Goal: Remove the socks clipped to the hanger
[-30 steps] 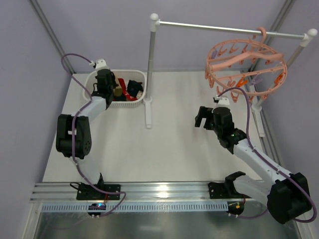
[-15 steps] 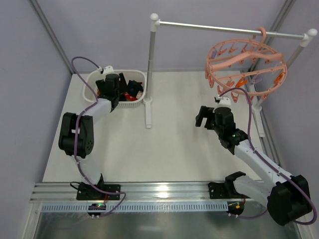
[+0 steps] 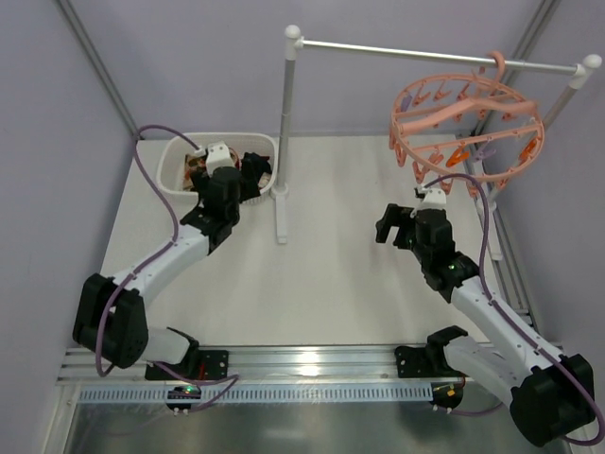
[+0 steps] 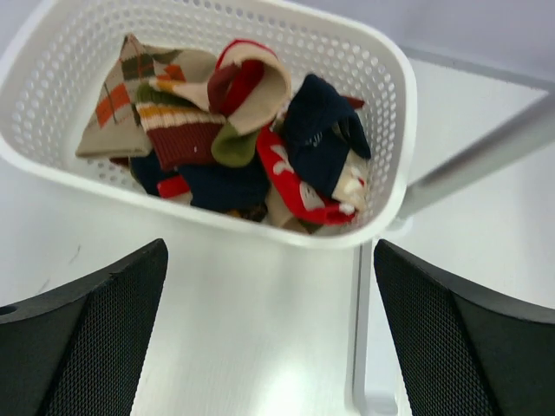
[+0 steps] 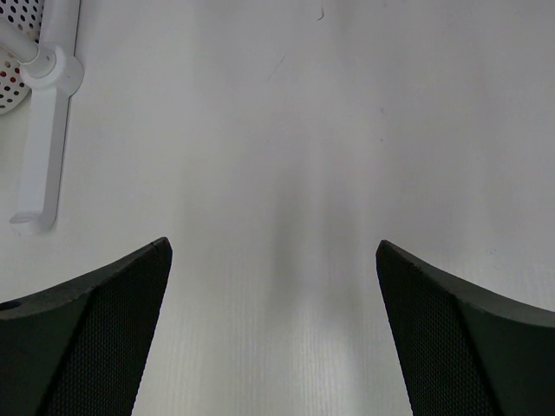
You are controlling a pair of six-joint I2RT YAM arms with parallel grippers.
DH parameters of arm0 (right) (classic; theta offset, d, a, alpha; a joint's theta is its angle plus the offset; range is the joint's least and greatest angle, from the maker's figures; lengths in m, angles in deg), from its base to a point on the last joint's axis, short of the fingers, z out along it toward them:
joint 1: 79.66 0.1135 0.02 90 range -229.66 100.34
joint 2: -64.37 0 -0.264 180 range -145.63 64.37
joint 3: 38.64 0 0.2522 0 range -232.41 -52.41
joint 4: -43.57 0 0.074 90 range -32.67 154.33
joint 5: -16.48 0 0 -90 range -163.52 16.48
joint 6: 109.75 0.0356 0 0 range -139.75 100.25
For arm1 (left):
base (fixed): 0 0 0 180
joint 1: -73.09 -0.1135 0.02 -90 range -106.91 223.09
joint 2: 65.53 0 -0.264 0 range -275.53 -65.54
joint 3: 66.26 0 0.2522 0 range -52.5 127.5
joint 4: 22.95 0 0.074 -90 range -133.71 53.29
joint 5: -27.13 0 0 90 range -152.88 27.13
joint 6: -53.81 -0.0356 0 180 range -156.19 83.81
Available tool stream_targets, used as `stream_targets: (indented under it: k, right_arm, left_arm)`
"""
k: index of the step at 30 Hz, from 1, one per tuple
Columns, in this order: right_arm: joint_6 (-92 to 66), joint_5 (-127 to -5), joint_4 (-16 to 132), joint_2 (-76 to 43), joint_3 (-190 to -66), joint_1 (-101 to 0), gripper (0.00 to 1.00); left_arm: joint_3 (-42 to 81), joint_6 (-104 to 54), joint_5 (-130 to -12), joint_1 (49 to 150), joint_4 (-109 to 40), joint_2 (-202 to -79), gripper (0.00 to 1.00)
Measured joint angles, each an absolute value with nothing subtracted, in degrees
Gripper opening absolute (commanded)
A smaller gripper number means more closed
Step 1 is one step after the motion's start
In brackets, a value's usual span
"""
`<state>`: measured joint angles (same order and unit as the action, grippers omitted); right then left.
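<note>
A white table (image 3: 331, 274) is walled in grey. The socks (image 4: 225, 139) are heaped in the basket (image 4: 386, 87); the hanger (image 3: 442, 113) is hung on the rail (image 3: 416, 53). The left gripper (image 4: 269, 295), by the basket, and the right gripper (image 5: 273, 295) are held spread, empty.

Bright, even, diffuse light falls from above. The white table (image 3: 331, 274) is nearly washed out, and the metal rail (image 3: 312, 360) at its near edge carries a glare patch. Shadows are faint and soft-edged; the right wrist view shows one pale grey band. The socks (image 4: 234, 139) look sharp, colours vivid.
</note>
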<state>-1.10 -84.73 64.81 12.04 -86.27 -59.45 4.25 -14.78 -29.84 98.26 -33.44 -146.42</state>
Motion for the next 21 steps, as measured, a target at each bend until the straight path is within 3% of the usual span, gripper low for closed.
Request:
stream_targets:
  k: [11,21]
  right_arm:
    - [-1.69,-85.58,65.30,12.91,-86.19,-59.98,1.00]
    - [-1.89,-87.17,66.45,13.52,-86.19,-60.02,1.00]
  left_arm:
    - [-15.69,-6.30,-32.20,100.95,-46.75,-121.19,1.00]
    - [-17.50,-3.96,-29.25,101.24,-59.32,-96.58,1.00]
